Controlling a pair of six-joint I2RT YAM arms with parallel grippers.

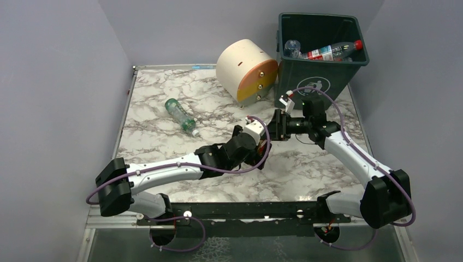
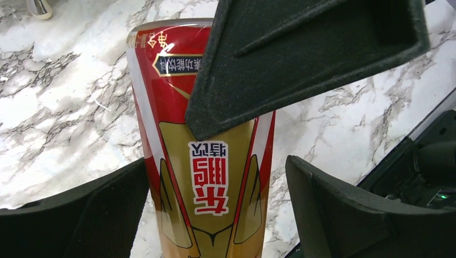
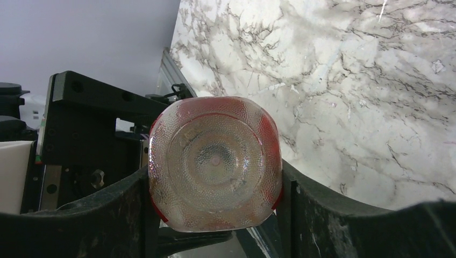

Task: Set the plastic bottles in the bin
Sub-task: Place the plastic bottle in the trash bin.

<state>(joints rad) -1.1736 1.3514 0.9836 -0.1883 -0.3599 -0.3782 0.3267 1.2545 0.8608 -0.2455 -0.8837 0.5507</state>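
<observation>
The red-and-gold labelled bottle point(image 2: 204, 177), with a clear dimpled base point(image 3: 215, 161) that is squarish with rounded corners, is held above the marble worktop point(image 1: 164, 147). The right tool point(image 3: 215, 183) pinches it. The left tool point(image 2: 215, 215) stands open around it. A red-capped bottle point(image 1: 334, 52) lies in the green bin point(image 1: 306, 82).

The dimpled clear base of a red-labelled plastic bottle point(image 3: 215, 161) faces the camera, pinched between the two dark fingers point(image 3: 86, 220) and touching both. Behind it lies the marbled bench point(image 3: 349, 80). Black arm hardware point(image 3: 86, 123) stands at the left.
</observation>
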